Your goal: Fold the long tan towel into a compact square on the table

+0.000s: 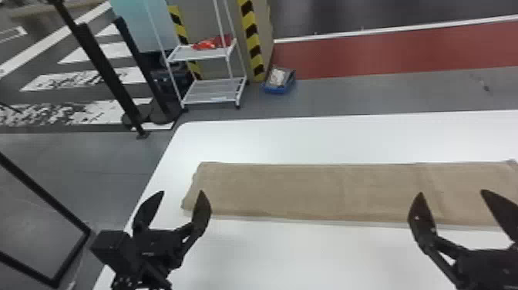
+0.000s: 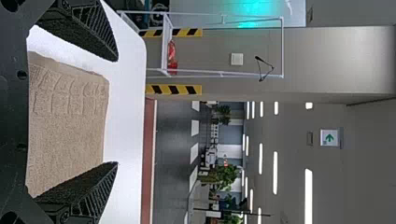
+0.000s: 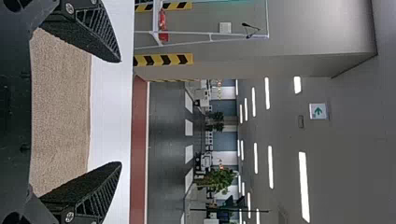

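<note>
1. Head view has grey floor (image 1: 347, 96) beyond your work, with a broad red strip (image 1: 366, 58) running across it toward the right.
2. Your table (image 1: 293, 250) is white, with a rounded far left corner; it reaches the view's right edge.
3. Past that corner stands a white rack (image 1: 216, 90) with two shelves in sight; a striped post (image 1: 253, 38) rises just beside it.
4. Your towel (image 1: 289, 189) lies flat on the table as a long tan strip running left to right; its left end is near the table's left edge, its right end reaches the edge of the view; in the left wrist view you can see a ribbed band (image 2: 65, 93) on it.
5. Your left gripper (image 1: 182, 191) is at the towel's left end, fingers spread wide, nothing clasped; your right gripper (image 1: 451, 192) is over the near side, toward the right, its fingers also well parted and holding nothing; neither touches the cloth.
6. On the floor near the rack sits a blue tub (image 1: 278, 91) with something pale inside; a red item (image 1: 205, 44) rests on the rack's upper shelf.
</note>
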### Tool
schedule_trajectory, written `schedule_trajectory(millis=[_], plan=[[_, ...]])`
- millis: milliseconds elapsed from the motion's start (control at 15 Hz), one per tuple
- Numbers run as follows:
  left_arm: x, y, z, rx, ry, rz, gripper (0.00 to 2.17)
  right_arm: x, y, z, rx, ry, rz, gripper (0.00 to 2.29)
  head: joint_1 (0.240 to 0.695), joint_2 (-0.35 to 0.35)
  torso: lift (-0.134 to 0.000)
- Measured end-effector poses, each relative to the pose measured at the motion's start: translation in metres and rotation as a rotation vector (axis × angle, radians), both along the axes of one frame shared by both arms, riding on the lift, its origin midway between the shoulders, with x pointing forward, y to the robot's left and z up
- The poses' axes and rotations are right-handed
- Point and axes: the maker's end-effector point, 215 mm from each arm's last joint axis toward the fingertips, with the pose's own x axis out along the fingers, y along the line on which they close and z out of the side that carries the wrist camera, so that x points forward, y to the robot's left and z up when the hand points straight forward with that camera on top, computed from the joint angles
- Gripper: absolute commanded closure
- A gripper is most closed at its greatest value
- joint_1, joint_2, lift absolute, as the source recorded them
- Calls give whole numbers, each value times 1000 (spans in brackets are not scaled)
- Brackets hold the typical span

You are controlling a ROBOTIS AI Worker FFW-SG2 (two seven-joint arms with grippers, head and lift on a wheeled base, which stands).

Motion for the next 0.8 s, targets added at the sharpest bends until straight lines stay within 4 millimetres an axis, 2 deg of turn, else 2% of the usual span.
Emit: schedule_trajectory(millis=[267,533,667,800], plan=[[5,2,2,4,-6,6,87,4,0,-1,-6,6,1,97,695,281,-125],[11,4,-6,8,11,10,90,10,-4,-2,-11,16,-14,97,695,276,-125],[14,4,-9,12,16,9,90,14,-4,-14,-25,57,-18,103,695,273,-125],[16,5,-9,16,19,9,93,17,-2,-17,-33,73,-15,107,695,273,-125]])
